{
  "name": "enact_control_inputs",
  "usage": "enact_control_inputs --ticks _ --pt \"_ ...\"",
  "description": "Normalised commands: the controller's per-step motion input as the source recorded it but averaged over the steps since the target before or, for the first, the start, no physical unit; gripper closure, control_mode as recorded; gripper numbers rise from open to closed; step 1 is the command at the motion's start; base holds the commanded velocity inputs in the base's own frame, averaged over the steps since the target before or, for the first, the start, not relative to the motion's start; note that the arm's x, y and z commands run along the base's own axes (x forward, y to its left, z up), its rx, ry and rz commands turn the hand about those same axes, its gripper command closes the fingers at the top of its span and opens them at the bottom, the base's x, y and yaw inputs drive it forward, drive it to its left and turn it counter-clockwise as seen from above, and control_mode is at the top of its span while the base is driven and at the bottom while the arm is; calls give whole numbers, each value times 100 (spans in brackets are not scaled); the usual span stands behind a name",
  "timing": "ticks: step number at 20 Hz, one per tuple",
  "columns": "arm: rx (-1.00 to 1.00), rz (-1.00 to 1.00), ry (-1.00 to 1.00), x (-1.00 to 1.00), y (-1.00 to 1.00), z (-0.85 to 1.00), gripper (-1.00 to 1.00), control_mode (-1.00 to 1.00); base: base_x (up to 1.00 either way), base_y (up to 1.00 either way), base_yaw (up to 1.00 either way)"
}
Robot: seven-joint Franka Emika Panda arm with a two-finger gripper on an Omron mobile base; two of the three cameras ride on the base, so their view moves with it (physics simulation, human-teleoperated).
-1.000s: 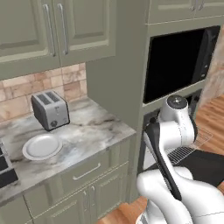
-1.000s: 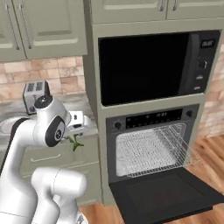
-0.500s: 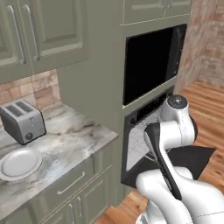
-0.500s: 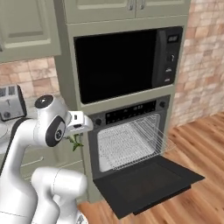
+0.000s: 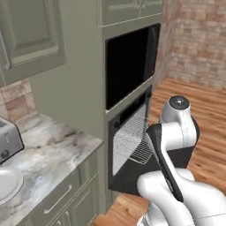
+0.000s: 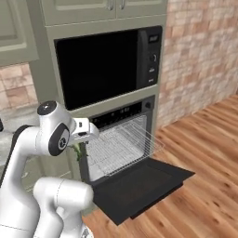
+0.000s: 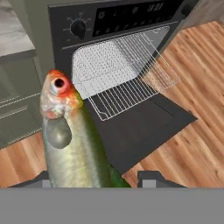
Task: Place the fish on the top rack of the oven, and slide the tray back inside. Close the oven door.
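My gripper is shut on the fish, which has a greenish body, a pale belly and a red-orange head, and stands up between the fingertips. From the right base the fish hangs below the hand, left of the oven. The black oven is open, its dark oven door folded down flat. The top rack, a silver wire tray, is pulled out over the door. In the left base view the rack juts from the oven opening.
A glossy black glass-fronted unit sits above the oven in the olive cabinet column. A marble counter with a toaster and a white plate lies to the left. Wooden floor spreads to the right, with a brick wall beyond it.
The whole picture has shifted: the base has turned right, so the oven is now more central and the counter has slid off left. The fish stays in the gripper.
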Motion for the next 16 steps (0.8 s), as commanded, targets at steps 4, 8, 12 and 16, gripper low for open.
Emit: enact_control_inputs --ticks 4,8,12,16 --pt "0 0 0 0 0 0 100 100 38 1 -30" --pt "0 0 0 0 0 0 100 100 38 19 -30" --pt "0 0 0 0 0 0 100 100 46 37 -29" --pt "0 0 0 0 0 0 100 100 43 36 -27"
